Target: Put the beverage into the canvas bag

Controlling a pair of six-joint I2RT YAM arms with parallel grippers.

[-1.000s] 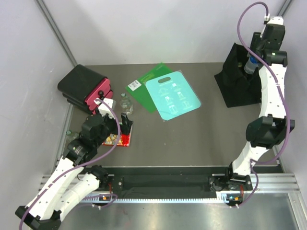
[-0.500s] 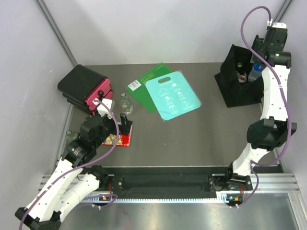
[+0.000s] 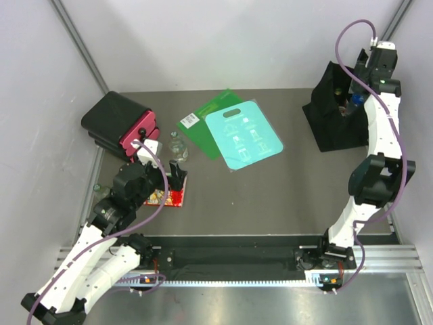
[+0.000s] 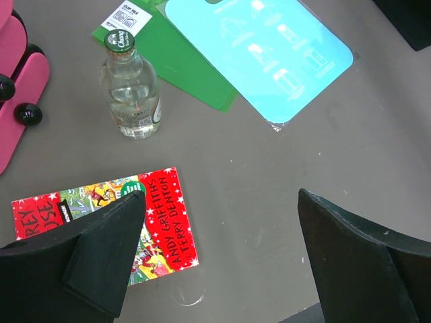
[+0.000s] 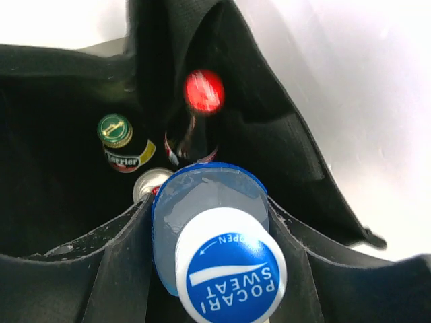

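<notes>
Plastic and smooth, the beverage (image 5: 231,272) looked slightly squeezable and possibly slippery, so it was best gripped round the shoulder below its cap. The right gripper (image 5: 210,222) was part-closed on it there. It hung upright, cap up, long axis vertical, over the canvas bag (image 3: 329,128) at two o'clock on the worktop (image 3: 270,196). The left gripper (image 4: 221,196) gaped wide, empty.

Canvas bag (image 5: 60,81): showing matt black woven cloth.
Beverage (image 5: 227,274): clear bluish plastic, its smooth printed cap gleaming.
Small bottle (image 4: 131,91): clear glass shining under a crimped metal cap.
Book (image 4: 108,222): glossy paper cover reflecting light.
Table (image 4: 269,182): appearing matt grey.
</notes>
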